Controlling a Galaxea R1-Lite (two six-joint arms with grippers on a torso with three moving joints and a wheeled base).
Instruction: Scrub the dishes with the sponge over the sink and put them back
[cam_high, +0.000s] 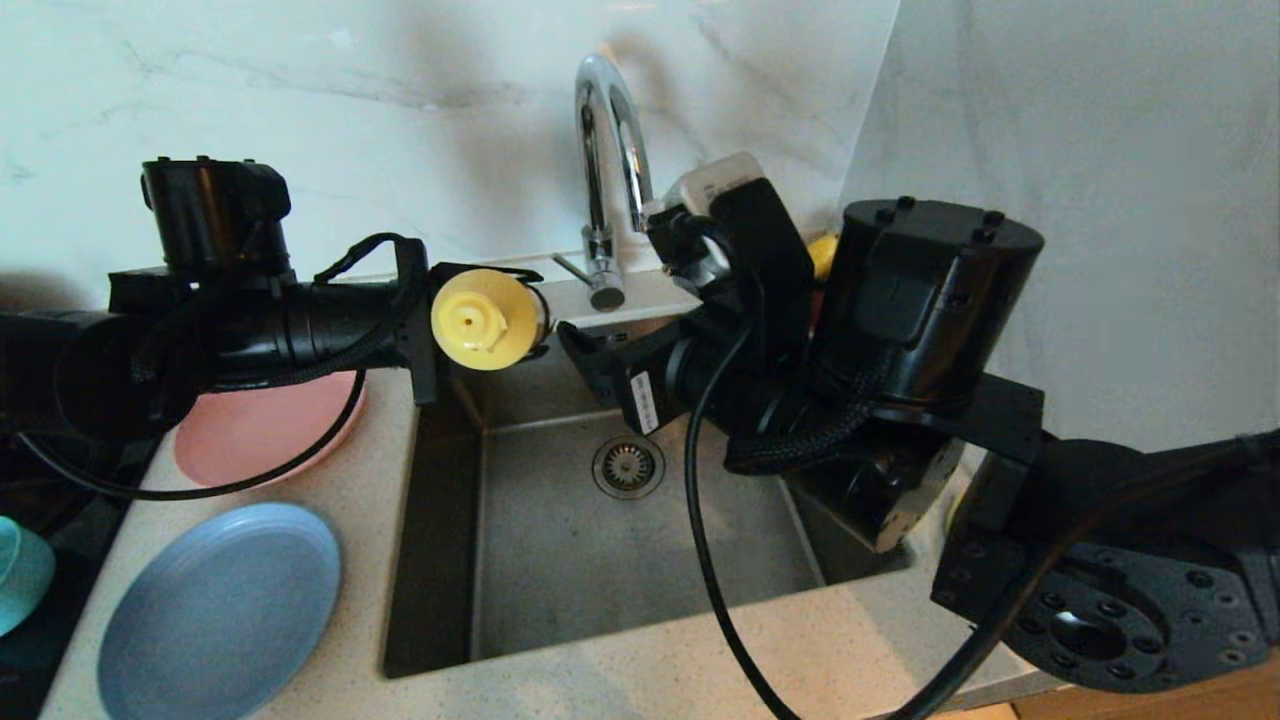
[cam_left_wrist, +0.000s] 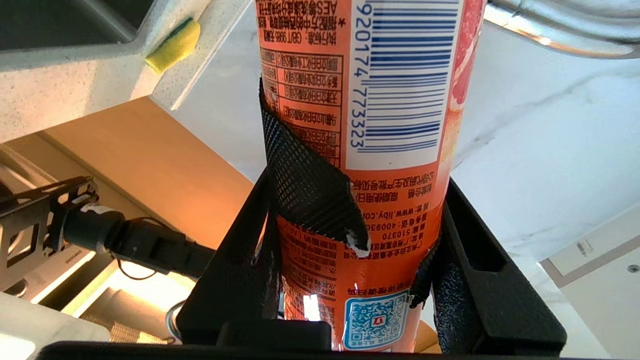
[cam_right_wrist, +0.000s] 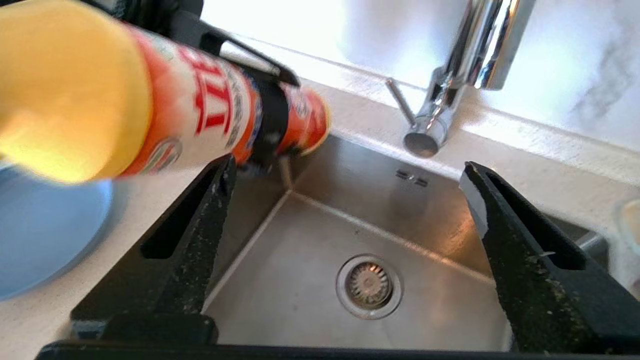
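My left gripper (cam_left_wrist: 357, 200) is shut on an orange bottle (cam_left_wrist: 380, 100) with a yellow cap (cam_high: 487, 318), held tilted at the sink's back left corner. My right gripper (cam_right_wrist: 347, 165) hangs open over the steel sink (cam_high: 560, 580), with nothing between its fingers. The pink plate (cam_high: 265, 425) and the light-blue plate (cam_high: 220, 610) sit on the counter left of the sink, the teal bowl on the black surface left of the counter. The yellow-and-green sponge (cam_left_wrist: 175, 44) lies on the counter rim by a sink corner; in the head view my right arm hides it.
The curved chrome tap (cam_high: 605, 150) stands behind the sink, close to both grippers. The strainer drain (cam_high: 628, 466) is in the basin floor. A marble wall closes in the back and the right. Something yellow (cam_high: 822, 250) shows behind my right wrist.
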